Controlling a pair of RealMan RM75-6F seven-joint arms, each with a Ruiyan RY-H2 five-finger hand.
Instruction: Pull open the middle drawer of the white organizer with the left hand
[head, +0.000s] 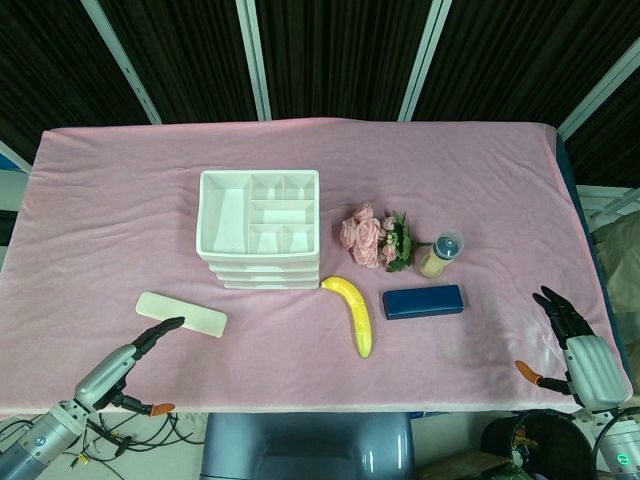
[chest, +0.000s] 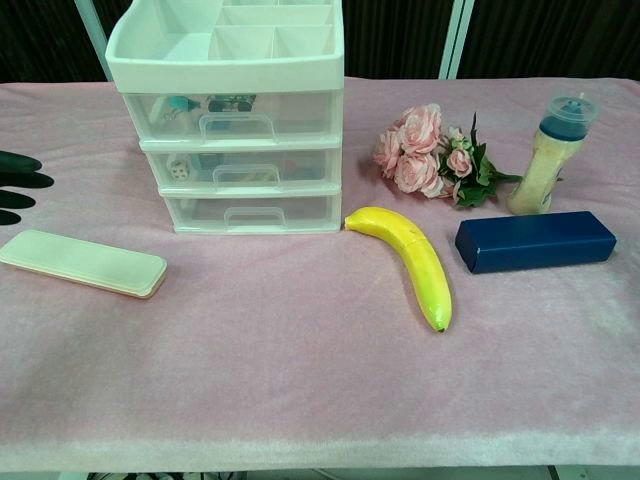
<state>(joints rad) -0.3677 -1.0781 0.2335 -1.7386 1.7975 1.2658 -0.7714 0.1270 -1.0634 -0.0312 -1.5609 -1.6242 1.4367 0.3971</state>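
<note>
Nothing here can be read — no words, brand names, numbers or signs show in either view. The blue box (chest: 535, 241) has plain sides, and the bottle (chest: 552, 155) carries no legible label — any print on the things inside the white organizer (chest: 232, 120) is too small to tell.

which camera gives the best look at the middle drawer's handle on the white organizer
The chest view. It faces the organizer's front, so the middle drawer and its handle show plainly, with all three drawers closed. The head view looks down on the top tray, leaving the drawer fronts only thin edges.
</note>
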